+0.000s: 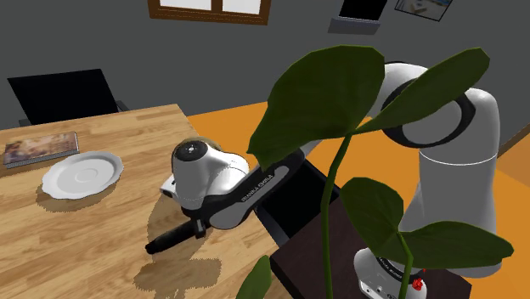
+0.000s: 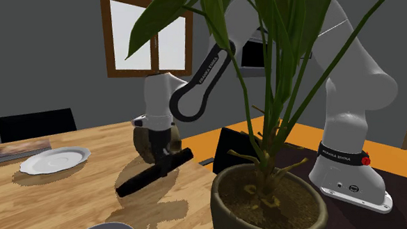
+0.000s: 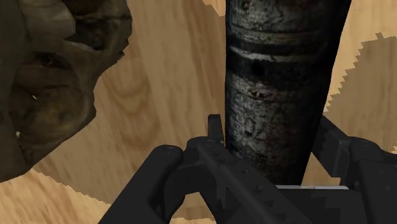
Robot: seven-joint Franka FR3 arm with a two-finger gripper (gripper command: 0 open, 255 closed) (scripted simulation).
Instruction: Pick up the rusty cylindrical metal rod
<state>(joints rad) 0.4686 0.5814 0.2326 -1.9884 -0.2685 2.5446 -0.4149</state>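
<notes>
Wood surface: I see a pale plank table under the whole work area.
Rod: a dark grey, mottled rod is held up above the table near the edge closest to the stand. In the second exterior view it slants from the gripper towards that view's lower left. Up close I can make out pale bands around it.
Gripper: my black gripper points down at the end of the rod nearer the stand.
Fingers: in the wrist view the fingers press against opposite sides of the rod, clamped on it.
Lift: the gripped end is off the wood.
Lump: a brown, knobbly lump sits on the table beside the rod.
Plate: a white plate is well apart from the rod, towards the shoulder view's left.
Book: a book lies just beyond the plate.
Chair: a black chair stands at the far side.
Plant: a broad-leaved plant in a pot partly hides my arm.
</notes>
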